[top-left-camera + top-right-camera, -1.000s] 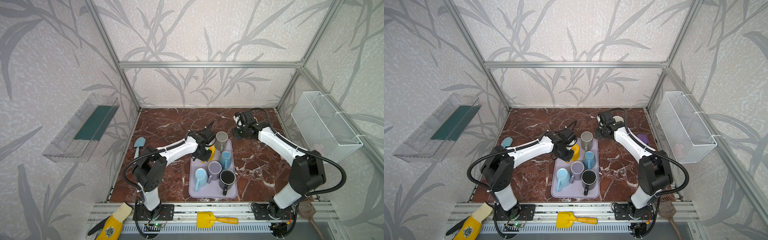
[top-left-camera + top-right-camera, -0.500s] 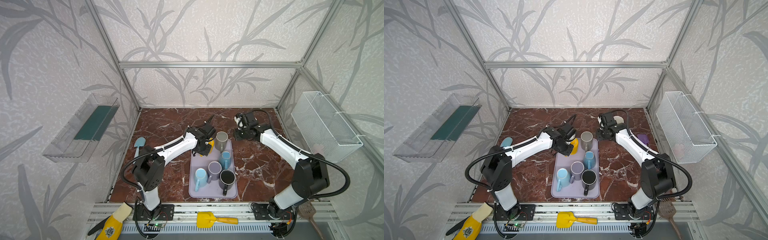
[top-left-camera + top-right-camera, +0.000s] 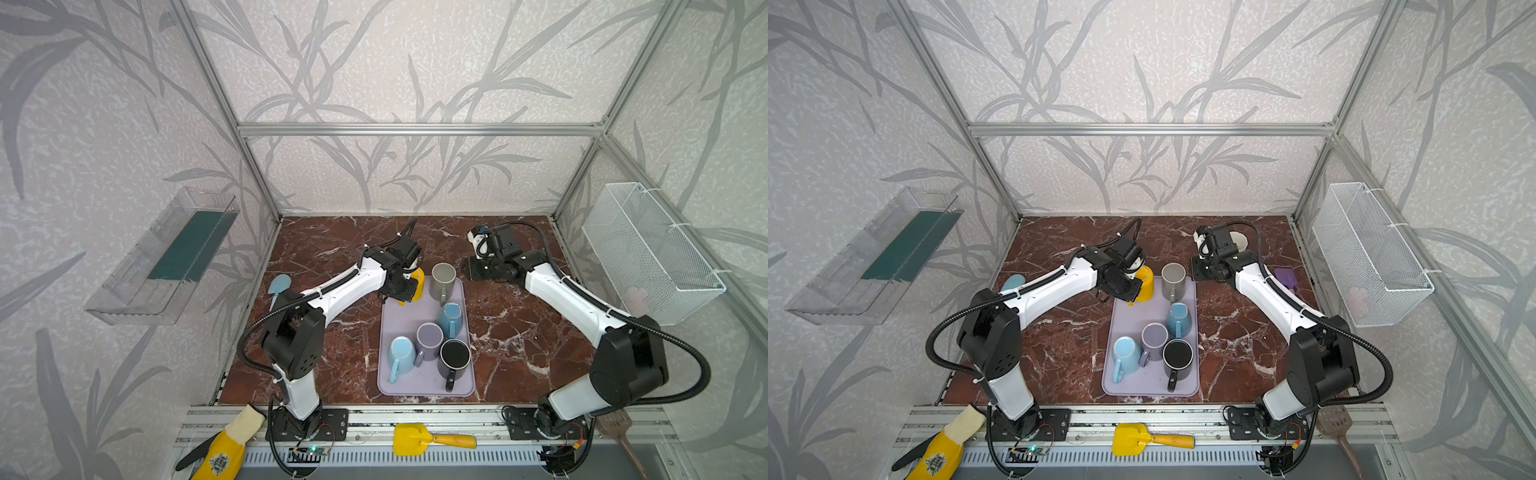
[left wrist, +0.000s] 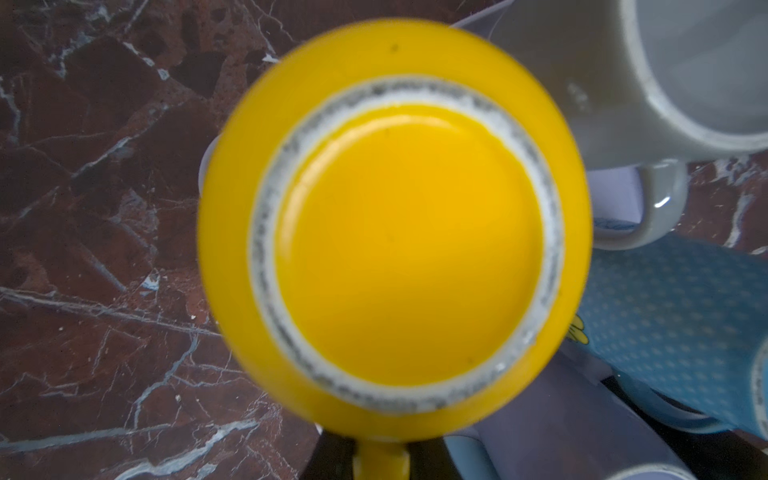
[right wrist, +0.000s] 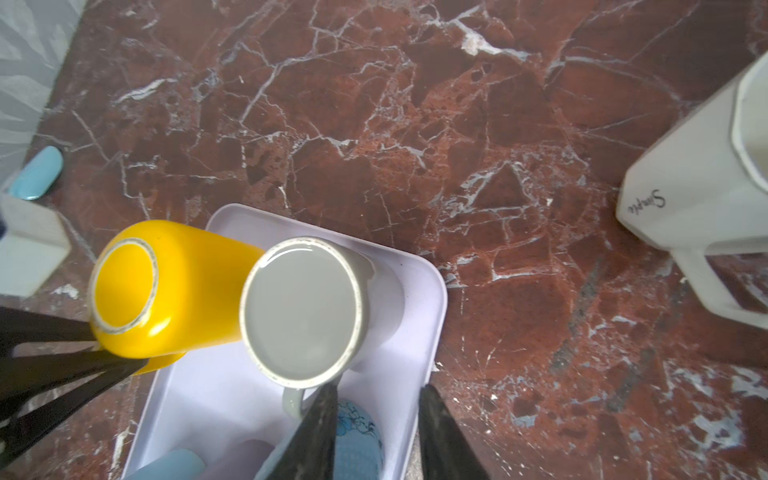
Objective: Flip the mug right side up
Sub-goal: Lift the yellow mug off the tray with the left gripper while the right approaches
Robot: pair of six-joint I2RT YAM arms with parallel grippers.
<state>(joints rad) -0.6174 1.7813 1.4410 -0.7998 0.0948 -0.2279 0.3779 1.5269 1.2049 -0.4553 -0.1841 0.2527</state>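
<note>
Fingers (image 4: pixel 332 457) of the left gripper (image 4: pixel 380 459) are clamped almost closed on the handle of the yellow mug (image 4: pixel 409 245). The mug is base-up at the far left corner of the tray (image 3: pixel 401 326). Its long axis is near vertical, with the rim toward the tray. Expect the next move to need about half a turn of the left wrist. The right gripper (image 5: pixel 379 390) is partly open and empty beside the grey mug (image 5: pixel 301 309). Count seven mugs: six at the tray, and one white mug (image 5: pixel 698 178) apart on the table (image 5: pixel 415 124).
</note>
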